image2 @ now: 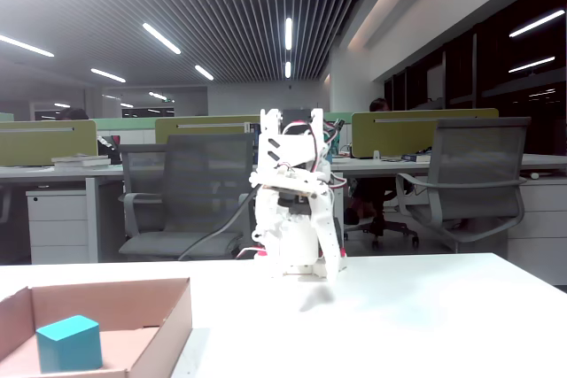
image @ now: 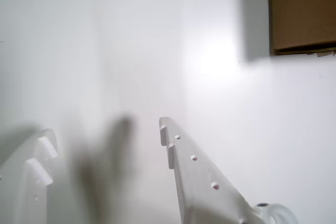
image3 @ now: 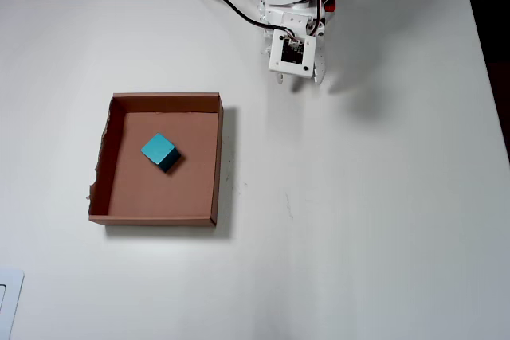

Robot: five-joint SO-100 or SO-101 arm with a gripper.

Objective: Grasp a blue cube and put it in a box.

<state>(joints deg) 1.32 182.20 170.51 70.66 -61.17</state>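
Inside the box (image3: 219,157), the blue cube (image3: 159,151)

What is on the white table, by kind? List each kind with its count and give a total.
Blue cube: 1, lying inside the box
Cardboard box: 1
Robot arm with claw: 1, claw open and empty over bare table
Flat white item: 1
Total: 4

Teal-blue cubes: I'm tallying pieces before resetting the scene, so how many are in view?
1. The small teal-blue cube lies inside the shallow brown cardboard box, toward its upper middle in the overhead view, apart from the walls. None elsewhere on the white table.
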